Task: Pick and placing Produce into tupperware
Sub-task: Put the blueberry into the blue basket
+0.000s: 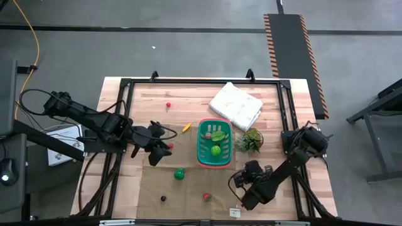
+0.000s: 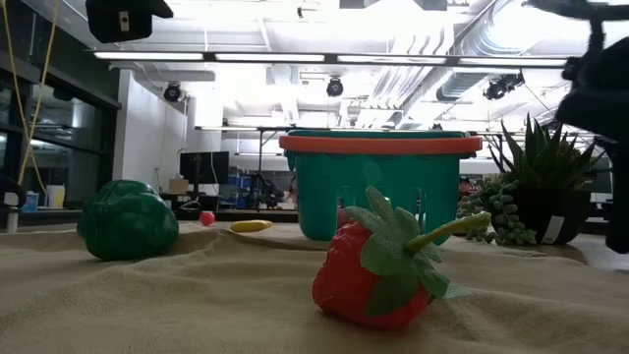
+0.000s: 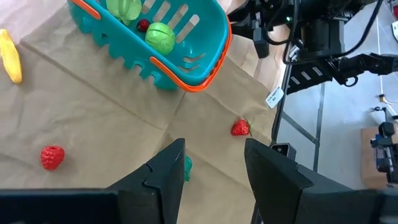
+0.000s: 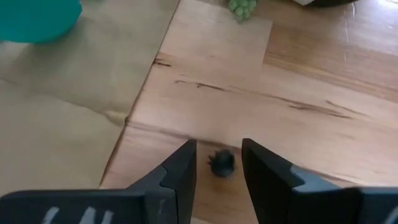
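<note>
While both arms hang above the wooden surface [image 1: 188, 100], the teal basket [image 1: 203, 152] sits near its middle on the edge of a brown cloth [image 1: 188, 188], holding a leafy green piece [image 1: 217, 135], a round green piece [image 1: 215, 150] and a small red berry [image 1: 208, 134]. Behind the basket lies a white cloth bundle [image 1: 235, 105], and just beside it on the right stands a spiky potted plant [image 1: 251, 140]. To the basket's left the left gripper [image 1: 164, 148] hovers with its jaws spread and nothing between them. Toward the front right, the right gripper [image 1: 237, 179] hangs low over bare wood, jaws parted and empty. A green pepper [image 1: 179, 173], a strawberry [image 1: 206, 197], a yellow piece [image 1: 186, 127], a raspberry [image 1: 168, 105] and a dark berry [image 1: 163, 198] lie loose outside the basket.
</note>
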